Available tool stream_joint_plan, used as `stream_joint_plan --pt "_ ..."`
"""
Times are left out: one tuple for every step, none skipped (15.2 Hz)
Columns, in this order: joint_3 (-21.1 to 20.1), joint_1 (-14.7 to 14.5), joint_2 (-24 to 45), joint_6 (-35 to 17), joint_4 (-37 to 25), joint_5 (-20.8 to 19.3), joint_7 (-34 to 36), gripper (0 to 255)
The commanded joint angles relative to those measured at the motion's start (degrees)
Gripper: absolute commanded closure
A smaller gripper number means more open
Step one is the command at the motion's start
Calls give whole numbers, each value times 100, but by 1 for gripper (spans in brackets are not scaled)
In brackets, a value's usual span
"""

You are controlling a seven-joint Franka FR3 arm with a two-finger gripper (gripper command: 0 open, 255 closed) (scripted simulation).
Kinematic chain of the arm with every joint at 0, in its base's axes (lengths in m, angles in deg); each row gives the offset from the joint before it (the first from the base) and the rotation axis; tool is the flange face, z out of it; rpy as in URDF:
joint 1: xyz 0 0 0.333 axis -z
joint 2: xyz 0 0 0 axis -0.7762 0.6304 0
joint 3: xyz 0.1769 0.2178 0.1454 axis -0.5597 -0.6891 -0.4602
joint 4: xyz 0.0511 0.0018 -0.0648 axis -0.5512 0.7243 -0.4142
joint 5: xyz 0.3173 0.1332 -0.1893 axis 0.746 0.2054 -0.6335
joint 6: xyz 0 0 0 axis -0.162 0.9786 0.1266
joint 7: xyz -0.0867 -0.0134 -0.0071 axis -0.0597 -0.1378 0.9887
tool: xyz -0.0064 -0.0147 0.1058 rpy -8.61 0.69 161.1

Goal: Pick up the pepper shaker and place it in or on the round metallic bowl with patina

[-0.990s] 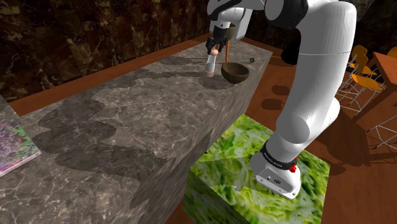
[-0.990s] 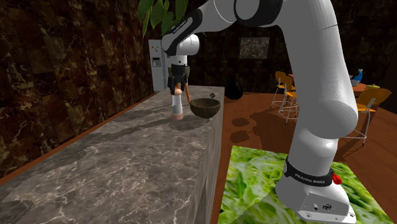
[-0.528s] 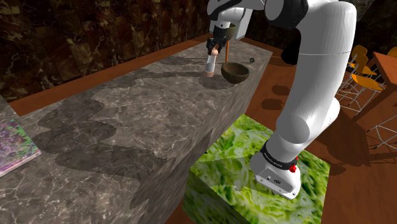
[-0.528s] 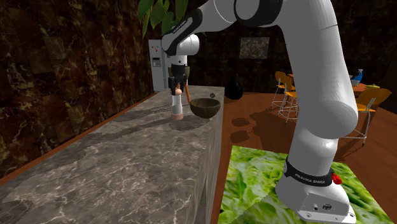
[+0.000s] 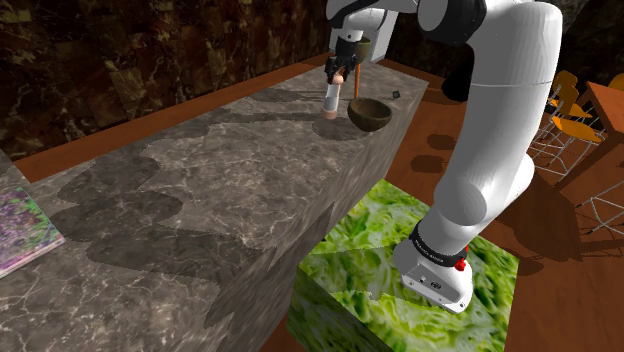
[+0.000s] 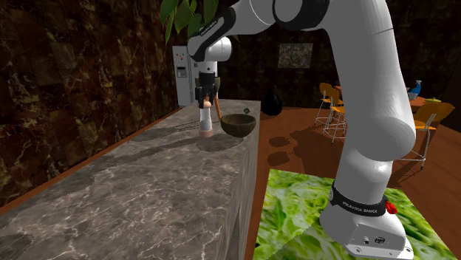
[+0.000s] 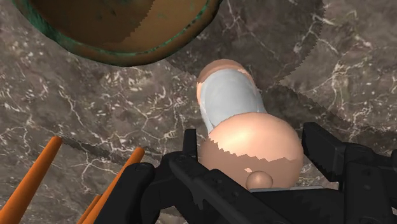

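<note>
At the far end of the table (image 5: 200, 190), the gripper (image 5: 338, 76) holds its fingers clasped on the cap of the pepper shaker (image 5: 331, 100), which stands upright just beside the patinated bowl (image 5: 369, 113). The grasp looks made. The next move calls for a straight lift, then a short carry over the bowl's rim.

A long counter (image 5: 220, 190) of grey veined stone; near its far end a white pepper shaker (image 5: 331, 98) with a peach cap is upright, though I cannot tell whether its foot touches the stone; a round brown bowl (image 5: 369, 113) sits just beside it; a small dark thing (image 5: 397, 94) lies beyond; a purple-green mat (image 5: 20, 232) rests at the near end.
</note>
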Motion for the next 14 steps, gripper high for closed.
stream_joint_plan --pt "9 -3 -44 127 -85 -21 17 255" --pt "14 -4 -66 194 -132 -32 25 255" --pt "18 -4 -86 262 -181 -42 33 255" --pt "22 -4 -105 331 -231 -51 41 255" --pt "26 -4 -123 399 -283 -60 48 255" --pt "30 -4 -140 469 -337 -68 56 255" --pt "33 -3 -156 539 -392 -76 63 255" --pt "37 -3 -171 609 -449 -84 69 255" --pt "40 -1 -184 680 -508 -91 76 255" --pt "43 0 -196 752 -568 -97 82 255" --pt "46 2 -206 824 -630 -103 88 255" --pt "48 4 -216 896 -694 -109 94 255" --pt "51 7 -224 970 -760 -114 100 255" --pt "53 10 -231 1043 -828 -119 105 255"
